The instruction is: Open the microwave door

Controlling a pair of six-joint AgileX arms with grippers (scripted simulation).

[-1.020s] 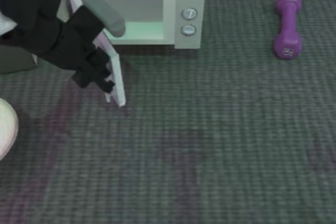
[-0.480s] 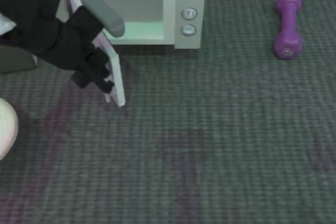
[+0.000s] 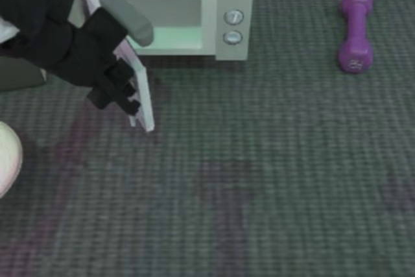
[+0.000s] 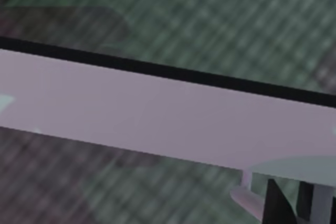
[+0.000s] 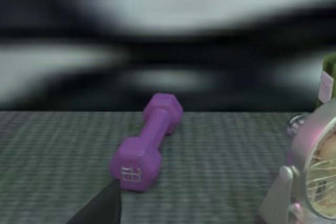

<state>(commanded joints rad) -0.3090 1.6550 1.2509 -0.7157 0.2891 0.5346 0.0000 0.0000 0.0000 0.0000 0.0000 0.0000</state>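
Top view: microwave door point(image 3: 144, 95) swung open, pale-green interior exposed.

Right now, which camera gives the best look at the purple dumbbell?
The right wrist view: the purple dumbbell lies close and fills the middle, its end face with a small marking showing. The top view also shows it whole, but farther off, at the table's far right, away from the microwave. The left wrist view does not show it.
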